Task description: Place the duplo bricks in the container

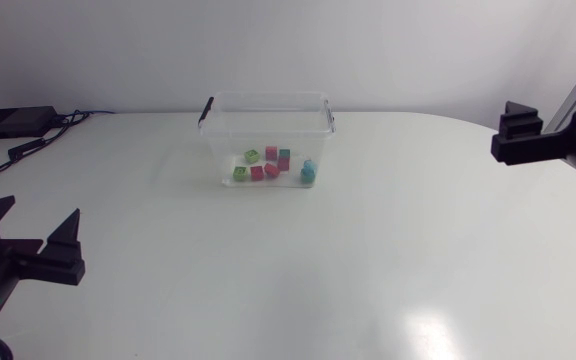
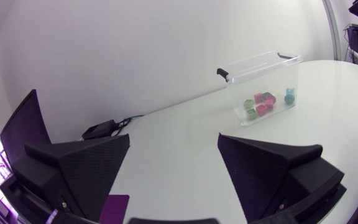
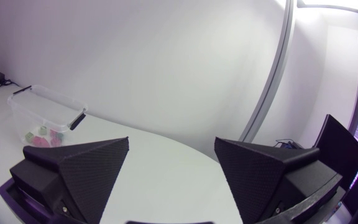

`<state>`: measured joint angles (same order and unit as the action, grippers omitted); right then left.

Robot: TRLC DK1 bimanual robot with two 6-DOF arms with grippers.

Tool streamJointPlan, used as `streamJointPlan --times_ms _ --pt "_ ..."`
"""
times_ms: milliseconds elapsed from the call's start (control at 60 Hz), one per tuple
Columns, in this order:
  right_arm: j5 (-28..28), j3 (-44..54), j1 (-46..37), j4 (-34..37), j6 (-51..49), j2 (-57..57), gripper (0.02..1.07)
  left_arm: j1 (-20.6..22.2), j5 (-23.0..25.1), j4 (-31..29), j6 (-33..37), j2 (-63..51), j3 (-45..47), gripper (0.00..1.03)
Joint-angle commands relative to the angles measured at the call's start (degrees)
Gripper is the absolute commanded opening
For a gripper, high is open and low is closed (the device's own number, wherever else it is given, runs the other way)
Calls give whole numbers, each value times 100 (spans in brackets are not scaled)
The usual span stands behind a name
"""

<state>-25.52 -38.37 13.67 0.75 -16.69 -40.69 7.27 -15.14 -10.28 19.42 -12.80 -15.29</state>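
The left gripper (image 2: 173,137) sits at the edge of the counter (image 1: 368,250), fingers wide and empty; the right gripper (image 3: 171,140) likewise. The duplo bricks (image 1: 271,163) lie, seemingly all, inside the container (image 1: 268,97), well ahead of both, neither arm clearly nearer.

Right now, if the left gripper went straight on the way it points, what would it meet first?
Likely nothing: ahead of the left gripper is bare table. The container stands off to one side of that line, though depth is unclear.
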Motion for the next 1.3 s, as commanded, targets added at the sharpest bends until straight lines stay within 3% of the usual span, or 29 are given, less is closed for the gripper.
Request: streamJointPlan --times_ms 0,233,367,383,433,1283 --pt "-94 321 -66 -155 -115 351 102 -76 -42 -26 -149 155 131 99" --pt "-208 1068 -93 -559 -344 1177 102 -147 -68 -70 -158 374 228 99" --pt "194 1509 -271 -511 -66 1636 102 -231 162 90 -418 521 418 99" --pt "-322 1473 -75 -682 -414 1696 102 -155 -95 -105 -158 761 369 99" --pt "-366 1569 -66 -682 -423 1854 102 -164 -112 -123 -167 788 386 99" --pt "-489 2668 -251 -708 -537 3383 102 -199 -139 -70 -202 1060 615 99"
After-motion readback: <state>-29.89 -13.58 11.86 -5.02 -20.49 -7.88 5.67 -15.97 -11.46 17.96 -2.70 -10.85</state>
